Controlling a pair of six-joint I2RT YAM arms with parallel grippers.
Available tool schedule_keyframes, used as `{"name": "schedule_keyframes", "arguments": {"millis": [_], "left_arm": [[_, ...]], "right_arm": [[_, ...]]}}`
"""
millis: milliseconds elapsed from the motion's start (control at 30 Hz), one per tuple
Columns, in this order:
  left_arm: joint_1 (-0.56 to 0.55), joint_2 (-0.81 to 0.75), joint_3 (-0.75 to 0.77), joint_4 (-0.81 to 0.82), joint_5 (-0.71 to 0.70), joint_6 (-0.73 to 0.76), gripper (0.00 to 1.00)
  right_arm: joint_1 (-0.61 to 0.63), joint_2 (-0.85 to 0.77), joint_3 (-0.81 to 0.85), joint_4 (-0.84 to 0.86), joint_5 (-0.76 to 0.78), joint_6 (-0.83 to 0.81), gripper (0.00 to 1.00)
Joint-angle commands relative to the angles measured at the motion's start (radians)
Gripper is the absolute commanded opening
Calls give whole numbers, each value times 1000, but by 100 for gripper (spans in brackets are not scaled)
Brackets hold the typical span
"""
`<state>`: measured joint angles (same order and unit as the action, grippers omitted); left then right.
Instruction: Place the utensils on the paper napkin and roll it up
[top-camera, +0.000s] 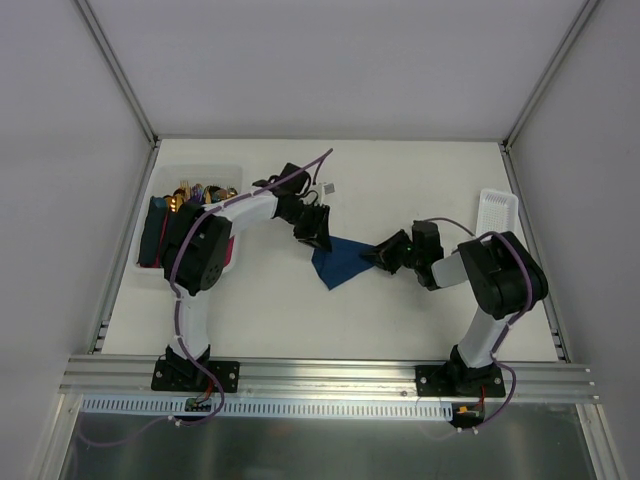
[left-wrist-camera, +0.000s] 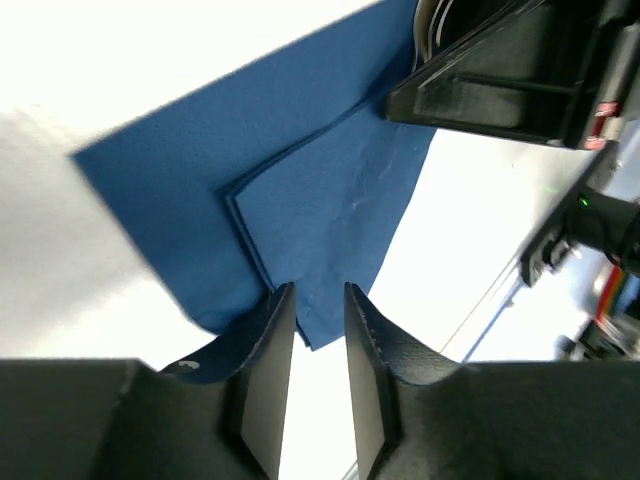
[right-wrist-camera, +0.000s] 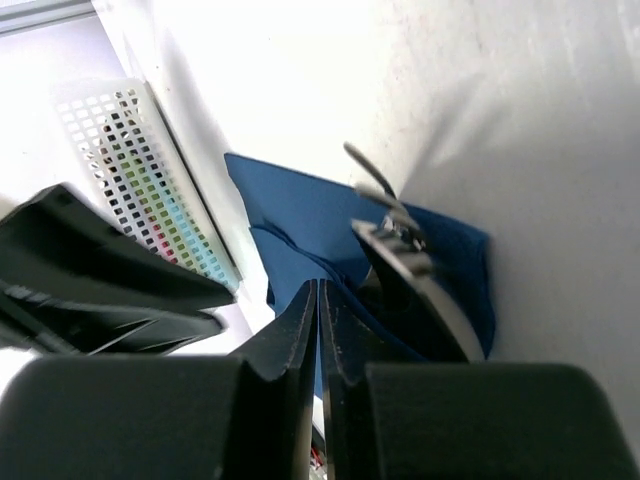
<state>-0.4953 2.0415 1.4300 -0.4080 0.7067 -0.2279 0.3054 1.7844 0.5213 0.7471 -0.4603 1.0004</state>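
The paper napkin (top-camera: 338, 263) is a dark navy sheet, partly folded, lying mid-table between both grippers. My left gripper (top-camera: 312, 232) is at its far-left corner; in the left wrist view (left-wrist-camera: 315, 292) the jaws stand a little apart with the napkin (left-wrist-camera: 310, 190) corner just past the tips. My right gripper (top-camera: 383, 254) is at the napkin's right corner; in the right wrist view (right-wrist-camera: 320, 290) the jaws are pressed together on a raised napkin (right-wrist-camera: 300, 205) layer. Shiny silver utensils (right-wrist-camera: 400, 235), one a fork, lie on the napkin beside those jaws. They are hidden in the top view.
A clear bin (top-camera: 232, 172) at the back left holds several dark blue rolls with gold cutlery heads. A white perforated basket (top-camera: 497, 212) stands at the back right; the back left bin also shows in the right wrist view (right-wrist-camera: 140, 170). A small square tag (top-camera: 329, 187) lies behind the left gripper.
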Motion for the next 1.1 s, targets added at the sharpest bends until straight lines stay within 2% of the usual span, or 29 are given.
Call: {"name": "schedule_keyframes", "arguments": {"millis": [0,33,167,267,433,833,967,1000,1067], "left_arm": [[15,-127,15,-14,-123,38,28],[15,-135,18,-15,-159,54,34],[15,-132,27,-15,-272,87,47],[12,-87,49,-15,-309,101,53],[-8,-37,78,-18,-372,119,53],[-97,62,107,-22,-473,174,48],[-106,78,99,-29,-500,174,39],[-106,75,99,-29,-501,176,30],[-106,66,101,-34,-501,176,22]], "right_arm": [[1,27,14,-112,58,-49,6],[1,26,16,-126,60,-51,6],[0,20,25,-152,64,-60,6],[0,21,28,-166,68,-60,5],[0,26,31,-178,66,-65,5],[0,24,37,-206,72,-71,4],[-2,24,39,-213,74,-72,3],[0,24,37,-213,75,-72,3],[0,23,37,-215,77,-72,3]]}}
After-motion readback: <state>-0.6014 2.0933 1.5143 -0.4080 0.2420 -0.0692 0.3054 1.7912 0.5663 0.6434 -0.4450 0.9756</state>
